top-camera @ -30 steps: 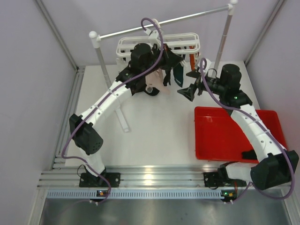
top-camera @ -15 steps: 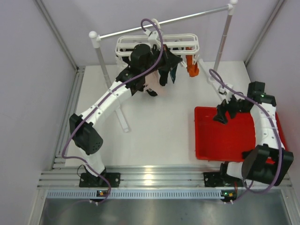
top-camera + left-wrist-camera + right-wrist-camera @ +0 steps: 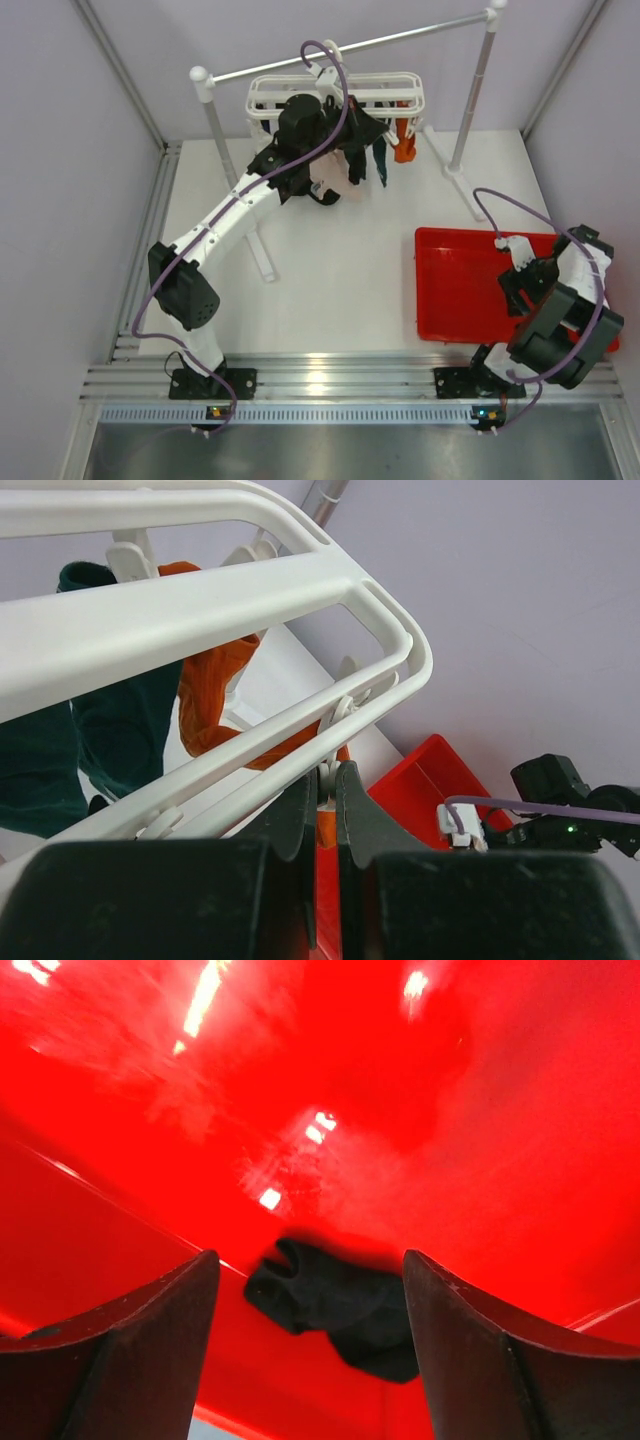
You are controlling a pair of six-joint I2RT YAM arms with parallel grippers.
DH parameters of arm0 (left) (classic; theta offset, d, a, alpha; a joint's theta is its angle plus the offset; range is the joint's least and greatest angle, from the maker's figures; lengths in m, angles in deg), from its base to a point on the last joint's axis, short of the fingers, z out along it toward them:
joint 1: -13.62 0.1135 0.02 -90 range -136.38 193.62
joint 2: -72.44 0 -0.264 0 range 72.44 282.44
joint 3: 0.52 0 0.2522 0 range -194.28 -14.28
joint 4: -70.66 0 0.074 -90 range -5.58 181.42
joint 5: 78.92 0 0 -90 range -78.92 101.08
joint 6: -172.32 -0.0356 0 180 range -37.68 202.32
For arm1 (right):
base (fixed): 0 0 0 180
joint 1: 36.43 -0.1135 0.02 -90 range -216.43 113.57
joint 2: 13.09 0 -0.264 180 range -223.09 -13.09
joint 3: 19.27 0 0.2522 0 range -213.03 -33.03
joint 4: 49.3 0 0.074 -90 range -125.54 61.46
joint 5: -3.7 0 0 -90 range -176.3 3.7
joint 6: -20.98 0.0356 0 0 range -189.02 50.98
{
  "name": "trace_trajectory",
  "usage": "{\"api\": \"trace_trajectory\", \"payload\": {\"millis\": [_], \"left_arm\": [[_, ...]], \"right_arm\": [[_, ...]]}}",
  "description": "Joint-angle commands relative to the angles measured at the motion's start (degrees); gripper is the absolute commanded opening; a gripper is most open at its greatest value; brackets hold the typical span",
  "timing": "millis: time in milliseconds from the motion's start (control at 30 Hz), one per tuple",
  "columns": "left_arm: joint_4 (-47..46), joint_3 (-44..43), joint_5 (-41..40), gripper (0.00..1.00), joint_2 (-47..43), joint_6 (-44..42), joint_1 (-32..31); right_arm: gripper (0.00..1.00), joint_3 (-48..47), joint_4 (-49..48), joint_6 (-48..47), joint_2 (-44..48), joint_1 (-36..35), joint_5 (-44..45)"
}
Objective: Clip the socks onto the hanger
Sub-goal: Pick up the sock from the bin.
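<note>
The white hanger point(image 3: 335, 92) hangs from the grey rail. An orange sock point(image 3: 403, 141), a dark teal sock point(image 3: 379, 160), a black sock and a pale pink sock point(image 3: 321, 186) hang from it. My left gripper point(image 3: 362, 128) is at the hanger's right part. In the left wrist view its fingers point(image 3: 322, 790) are shut on a small white clip under the hanger rail point(image 3: 200, 615), beside the orange sock point(image 3: 215, 690) and the teal sock point(image 3: 110, 720). My right gripper point(image 3: 310, 1260) is open just above a black sock point(image 3: 345, 1305) in the red tray point(image 3: 420, 1110).
The red tray point(image 3: 455, 285) sits at the right front of the table, with my right arm point(image 3: 550, 300) folded over it. The grey rail point(image 3: 350, 48) stands on two white-capped posts point(image 3: 215, 125) at the back. Grey walls close in on both sides.
My right arm has swung from beside the hanger back and down into the red tray, over the black sock. My left arm has stayed at the hanger.
</note>
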State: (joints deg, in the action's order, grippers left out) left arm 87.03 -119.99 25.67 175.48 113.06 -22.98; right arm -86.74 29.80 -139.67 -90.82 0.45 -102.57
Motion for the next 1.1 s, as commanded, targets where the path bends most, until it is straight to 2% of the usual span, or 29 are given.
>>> {"api": "trace_trajectory", "payload": {"millis": [0,133,267,400,500,533,633,667,767,800,933,1067], "left_arm": [[-3.8,0.4,1.0,0.00,-0.7,0.2,0.3],[-3.8,0.6,1.1,0.00,-0.7,0.2,0.4],[-3.9,0.4,1.1,0.00,-0.6,0.3,0.5],[-4.3,0.6,1.1,0.00,-0.4,0.5,0.6],[-4.4,0.6,1.1,0.00,-0.3,0.6,0.6],[-4.4,0.6,1.1,0.00,-0.3,0.6,0.6],[-4.3,0.6,1.1,0.00,-0.2,0.5,0.6],[-4.3,0.5,1.2,0.00,-0.1,0.5,0.7],[-4.0,0.4,1.2,0.00,0.0,0.4,0.7],[-4.0,0.2,1.2,0.00,0.1,0.4,0.7],[-3.8,-0.2,1.1,0.00,0.1,0.1,0.7],[-3.5,0.1,1.0,0.00,-0.2,-0.2,0.7]], "right_arm": [[0.73,4.6,-5.2,4.2,2.1,0.9,6.8],[0.75,7.5,-9.5,4.7,0.7,2.7,11.6],[0.76,6.9,-9.6,4.8,-2.7,4.2,13.7],[0.76,8.3,-13.8,4.5,-5.9,4.5,15.9],[0.67,8.3,-16.6,4.9,-8.0,4.4,15.7],[0.58,7.9,-17.1,5.3,-8.6,4.3,15.4],[0.39,6.4,-19.7,6.2,-10.1,3.6,14.3],[0.25,5.9,-20.2,6.8,-10.3,3.4,13.8],[0.04,2.9,-21.0,7.8,-10.0,1.1,11.0],[0.00,0.8,-21.0,8.2,-9.9,-0.7,10.1],[0.00,-4.8,-19.2,10.3,-8.6,-5.8,3.8],[0.00,-7.6,-15.4,8.0,-5.5,-13.7,-0.4]]}}
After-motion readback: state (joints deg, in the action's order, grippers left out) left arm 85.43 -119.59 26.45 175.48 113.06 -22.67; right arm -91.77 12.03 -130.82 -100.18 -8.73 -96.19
